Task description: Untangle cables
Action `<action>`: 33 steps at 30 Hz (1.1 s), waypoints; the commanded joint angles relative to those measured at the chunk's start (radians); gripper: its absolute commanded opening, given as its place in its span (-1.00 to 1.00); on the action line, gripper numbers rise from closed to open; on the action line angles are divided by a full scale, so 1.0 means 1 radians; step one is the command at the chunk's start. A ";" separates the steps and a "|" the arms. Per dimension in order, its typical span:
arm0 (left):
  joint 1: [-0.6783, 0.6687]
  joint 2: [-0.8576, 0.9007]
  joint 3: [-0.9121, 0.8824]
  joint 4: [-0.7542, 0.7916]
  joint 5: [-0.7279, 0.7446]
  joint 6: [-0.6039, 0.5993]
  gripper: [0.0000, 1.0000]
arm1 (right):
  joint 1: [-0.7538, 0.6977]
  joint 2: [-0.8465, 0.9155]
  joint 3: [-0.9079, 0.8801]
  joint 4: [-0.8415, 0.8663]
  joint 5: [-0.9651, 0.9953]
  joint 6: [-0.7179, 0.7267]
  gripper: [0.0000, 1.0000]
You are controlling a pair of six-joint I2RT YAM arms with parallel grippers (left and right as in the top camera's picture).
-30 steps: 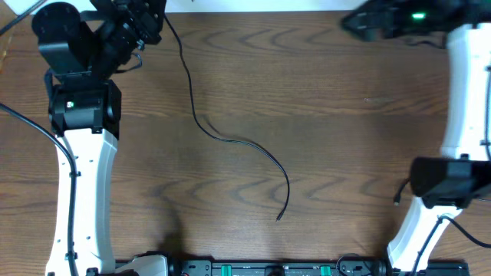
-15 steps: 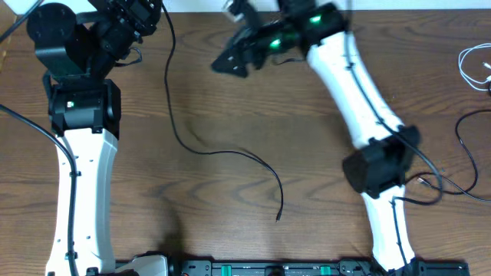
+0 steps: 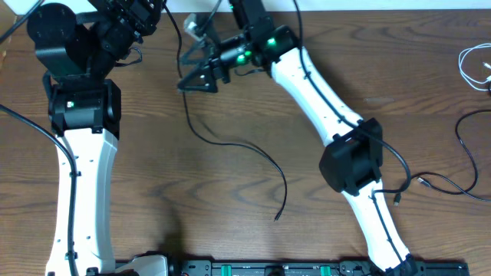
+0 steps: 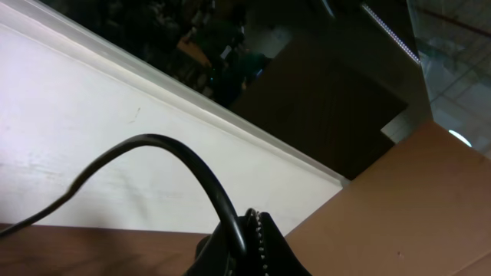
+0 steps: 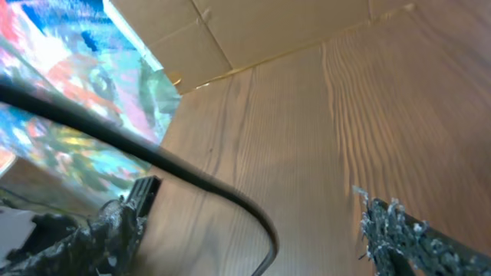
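**Right claw (image 3: 192,79) astride the black cable (image 5: 115,142)**

The left claw (image 3: 140,17) is clenched on the black cable at the tabletop's (image 3: 399,69) far edge. From there it runs lengthwise toward the near edge. The right claw, released wide, straddles it near that grip.

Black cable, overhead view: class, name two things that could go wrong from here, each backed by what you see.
1. The left gripper is shut on the black cable and the open right gripper straddles it close by; they could collide, or a hard pull could strain the short span between them.
2. The cable's free end lies loose on the table; a fast lift might whip it about.
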 commanded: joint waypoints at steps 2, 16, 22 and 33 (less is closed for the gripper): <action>0.000 0.002 0.014 0.006 0.014 -0.002 -0.86 | 0.056 0.019 0.006 0.086 0.100 0.088 0.64; 0.021 0.002 0.014 -0.012 0.013 0.068 -0.85 | 0.015 0.014 0.007 0.107 0.151 0.403 -0.98; 0.063 0.002 0.014 -0.170 0.004 0.208 -0.85 | -0.092 -0.008 0.007 -0.232 0.337 0.370 -0.97; 0.076 0.002 0.013 -0.526 -0.127 0.396 0.49 | -0.270 -0.230 0.007 -0.537 0.570 0.233 -0.97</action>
